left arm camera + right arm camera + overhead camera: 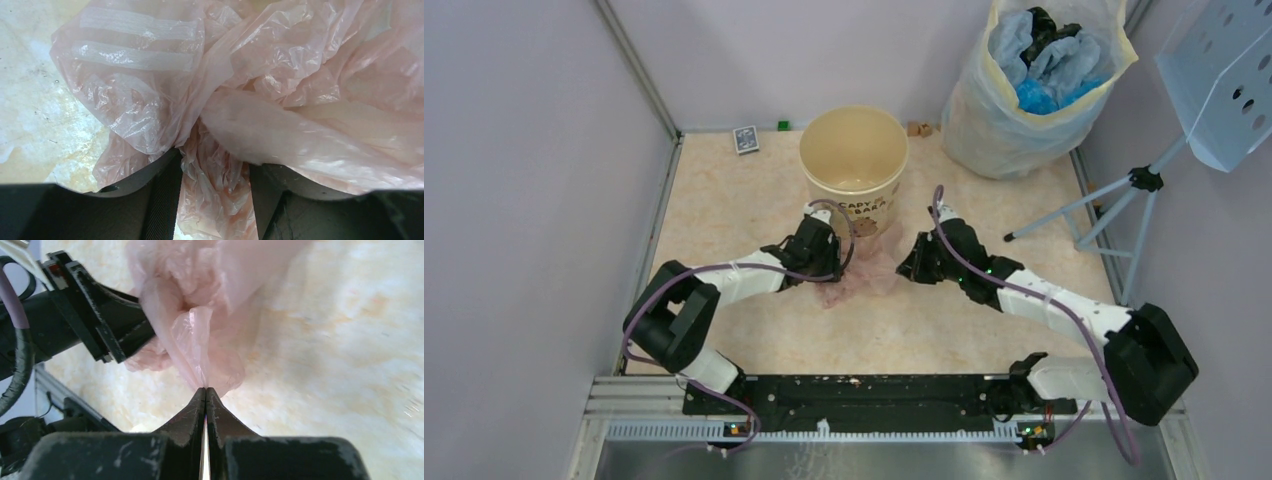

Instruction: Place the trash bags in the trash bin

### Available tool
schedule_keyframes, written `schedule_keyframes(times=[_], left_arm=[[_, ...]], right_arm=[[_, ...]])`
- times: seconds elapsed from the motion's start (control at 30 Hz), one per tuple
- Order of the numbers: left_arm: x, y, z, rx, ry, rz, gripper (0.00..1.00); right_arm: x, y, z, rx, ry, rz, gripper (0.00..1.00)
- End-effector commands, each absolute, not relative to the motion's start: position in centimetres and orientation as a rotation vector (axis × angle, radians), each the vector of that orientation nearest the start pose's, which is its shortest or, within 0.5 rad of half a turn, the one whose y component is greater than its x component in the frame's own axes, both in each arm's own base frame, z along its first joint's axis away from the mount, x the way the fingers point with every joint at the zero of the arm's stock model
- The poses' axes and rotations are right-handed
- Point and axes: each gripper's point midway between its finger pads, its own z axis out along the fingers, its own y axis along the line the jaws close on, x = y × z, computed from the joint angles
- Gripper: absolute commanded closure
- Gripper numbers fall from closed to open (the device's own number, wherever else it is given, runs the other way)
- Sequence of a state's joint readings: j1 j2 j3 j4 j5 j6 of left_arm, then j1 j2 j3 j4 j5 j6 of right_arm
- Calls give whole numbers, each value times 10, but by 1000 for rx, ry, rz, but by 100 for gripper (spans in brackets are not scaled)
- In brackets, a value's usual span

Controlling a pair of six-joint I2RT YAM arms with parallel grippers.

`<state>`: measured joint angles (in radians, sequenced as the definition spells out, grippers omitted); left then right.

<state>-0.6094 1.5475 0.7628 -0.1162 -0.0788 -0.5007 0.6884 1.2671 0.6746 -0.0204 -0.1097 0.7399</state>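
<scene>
Right wrist: right hand (205, 390) pinching trash bag (200, 315) edge, left hand (212, 167) part open around bunched middle, for lifting into trash bin (852, 195).

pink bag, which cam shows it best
Left wrist: the pink bag fills the frame, its crinkles and seams clear, bunched between the left gripper's fingers. Right wrist shows one fold of it pinched in the right gripper. Top external shows only a small pink patch in front of the trash bin.

Angled inward toward each other, left tool (834, 260) straddles and right tool (205, 392) clamps the bag (871, 273).
</scene>
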Motion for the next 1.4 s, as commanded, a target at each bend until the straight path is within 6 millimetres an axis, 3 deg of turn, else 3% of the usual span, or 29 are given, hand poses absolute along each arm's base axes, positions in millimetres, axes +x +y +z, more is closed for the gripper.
schedule_keyframes(times=[0.0, 0.1, 0.2, 0.27, 0.33, 0.37, 0.4, 0.47, 0.53, 0.63, 0.73, 0.87, 1.1, 1.27, 1.37], left_arm=[[276, -186, 11, 71, 2561, -259, 44], [273, -188, 14, 77, 2560, -282, 44], [270, -193, 27, 108, 2545, -329, 44], [265, -201, 40, 160, 2534, -406, 44], [256, -210, 55, 211, 2512, -509, 43], [252, -214, 63, 233, 2496, -557, 42], [248, -218, 74, 252, 2471, -607, 42], [241, -222, 87, 281, 2455, -663, 41], [235, -222, 96, 289, 2457, -687, 40], [231, -218, 109, 283, 2447, -685, 37], [240, -212, 122, 254, 2380, -647, 33], [258, -209, 131, 220, 2306, -596, 27], [283, -226, 117, 230, 2327, -580, 21], [287, -247, 93, 244, 2344, -676, 21], [285, -247, 74, 238, 2375, -654, 22]], right_arm=[[252, 212, 129, 87, 2337, 598, 100], [246, 190, 128, 102, 2388, 475, 100], [240, 181, 121, 110, 2430, 428, 100], [238, 184, 117, 100, 2435, 458, 100], [235, 201, 119, 24, 2416, 579, 100], [232, 212, 122, -31, 2404, 657, 95], [230, 223, 126, -74, 2382, 736, 84], [226, 242, 133, -157, 2322, 880, 49], [227, 252, 140, -193, 2262, 958, 30], [232, 263, 143, -220, 2224, 1005, 22], [241, 264, 124, -217, 2291, 943, 21], [253, 252, 91, -147, 2402, 775, 30], [236, 249, 70, -128, 2466, 809, 97], [209, 250, 60, -181, 2547, 846, 100], [202, 244, 58, -203, 2589, 796, 100]])
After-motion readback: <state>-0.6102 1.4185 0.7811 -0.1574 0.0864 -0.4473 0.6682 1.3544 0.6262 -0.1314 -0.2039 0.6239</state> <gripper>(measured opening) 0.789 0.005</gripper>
